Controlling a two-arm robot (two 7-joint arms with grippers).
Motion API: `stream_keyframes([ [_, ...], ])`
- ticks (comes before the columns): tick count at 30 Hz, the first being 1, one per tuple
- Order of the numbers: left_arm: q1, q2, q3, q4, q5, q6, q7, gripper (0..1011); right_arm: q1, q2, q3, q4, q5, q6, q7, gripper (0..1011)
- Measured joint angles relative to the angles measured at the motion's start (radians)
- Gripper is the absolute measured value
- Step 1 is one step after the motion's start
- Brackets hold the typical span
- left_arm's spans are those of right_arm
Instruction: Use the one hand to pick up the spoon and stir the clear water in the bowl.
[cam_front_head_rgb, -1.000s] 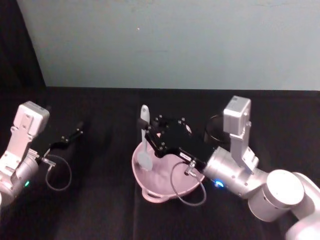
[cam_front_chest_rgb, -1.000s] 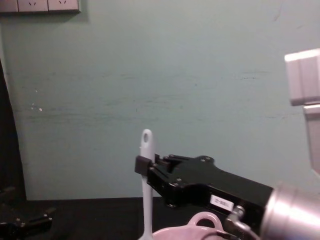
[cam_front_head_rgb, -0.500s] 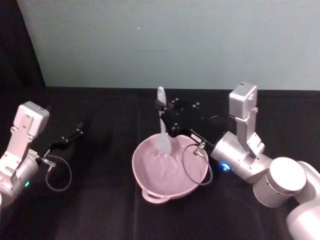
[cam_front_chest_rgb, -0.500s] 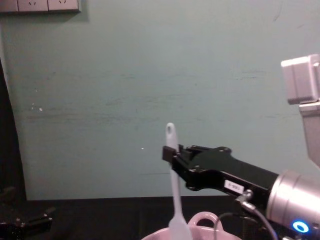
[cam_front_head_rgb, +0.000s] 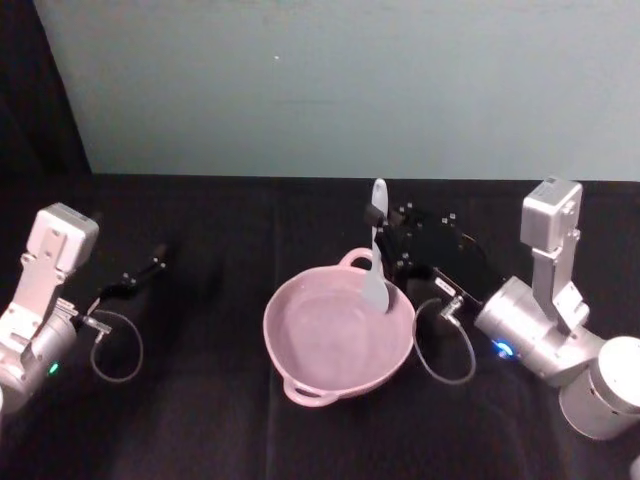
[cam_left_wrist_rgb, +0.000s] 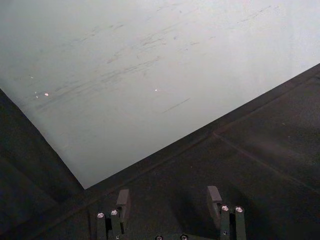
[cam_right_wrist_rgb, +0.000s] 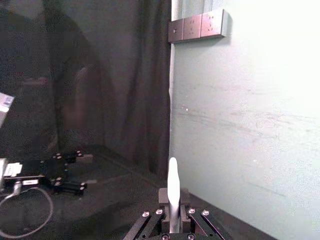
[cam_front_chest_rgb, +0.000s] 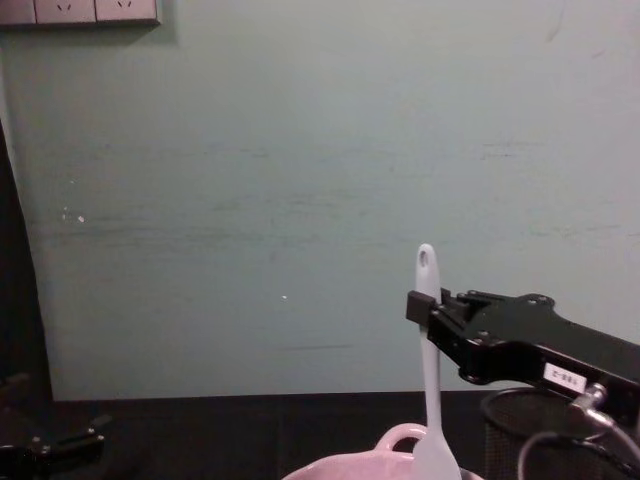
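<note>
Gripping the upright spoon (cam_front_head_rgb: 376, 262) high on its handle, the right gripper (cam_front_head_rgb: 383, 216) holds its head at the far-right rim of the bowl (cam_front_head_rgb: 270, 330); the bowl's middle lies leftward. The left gripper (cam_front_head_rgb: 140, 276) sits parked, fingers apart.

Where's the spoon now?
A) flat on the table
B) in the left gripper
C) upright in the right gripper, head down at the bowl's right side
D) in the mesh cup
C: the right gripper holds the spoon upright, head at the right side of the bowl.
</note>
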Motion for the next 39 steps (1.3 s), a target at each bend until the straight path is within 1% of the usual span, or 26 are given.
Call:
stream_keyframes([
  [3, 0.0, 0.0, 0.0, 0.0, 0.0, 0.0, 0.0, 1005, -0.028, 0.014, 0.001, -0.04, 0.01, 0.015, 0.008, 119],
  [5, 0.0, 0.0, 0.0, 0.0, 0.0, 0.0, 0.0, 1005, -0.033, 0.016, 0.0, -0.047, 0.012, 0.017, 0.012, 118],
  [7, 0.0, 0.0, 0.0, 0.0, 0.0, 0.0, 0.0, 1005, -0.057, 0.025, -0.006, -0.078, 0.033, 0.028, 0.033, 119],
  [9, 0.0, 0.0, 0.0, 0.0, 0.0, 0.0, 0.0, 1005, -0.068, 0.027, -0.013, -0.091, 0.052, 0.034, 0.052, 118],
  [14, 0.0, 0.0, 0.0, 0.0, 0.0, 0.0, 0.0, 1005, -0.076, 0.022, -0.032, -0.091, 0.077, 0.037, 0.075, 119],
  [17, 0.0, 0.0, 0.0, 0.0, 0.0, 0.0, 0.0, 1005, -0.067, 0.007, -0.048, -0.07, 0.088, 0.026, 0.087, 119],
  [20, 0.0, 0.0, 0.0, 0.0, 0.0, 0.0, 0.0, 1005, -0.042, -0.02, -0.064, -0.028, 0.097, 0.003, 0.099, 119],
  [21, 0.0, 0.0, 0.0, 0.0, 0.0, 0.0, 0.0, 1005, -0.042, -0.02, -0.064, -0.028, 0.097, 0.003, 0.099, 119],
  [23, 0.0, 0.0, 0.0, 0.0, 0.0, 0.0, 0.0, 1005, -0.02, -0.038, -0.072, 0.003, 0.1, -0.012, 0.104, 118],
  [25, 0.0, 0.0, 0.0, 0.0, 0.0, 0.0, 0.0, 1005, -0.007, -0.048, -0.075, 0.02, 0.1, -0.021, 0.105, 118],
  [27, 0.0, 0.0, 0.0, 0.0, 0.0, 0.0, 0.0, 1005, 0.021, -0.068, -0.078, 0.061, 0.096, -0.041, 0.104, 118],
  [33, 0.0, 0.0, 0.0, 0.0, 0.0, 0.0, 0.0, 1005, 0.057, -0.086, -0.071, 0.117, 0.077, -0.059, 0.084, 119],
  [36, 0.0, 0.0, 0.0, 0.0, 0.0, 0.0, 0.0, 1005, 0.073, -0.087, -0.057, 0.14, 0.058, -0.065, 0.062, 118],
  [37, 0.0, 0.0, 0.0, 0.0, 0.0, 0.0, 0.0, 1005, 0.073, -0.087, -0.057, 0.14, 0.058, -0.065, 0.062, 118],
  [39, 0.0, 0.0, 0.0, 0.0, 0.0, 0.0, 0.0, 1005, 0.073, -0.081, -0.047, 0.14, 0.044, -0.065, 0.044, 118],
])
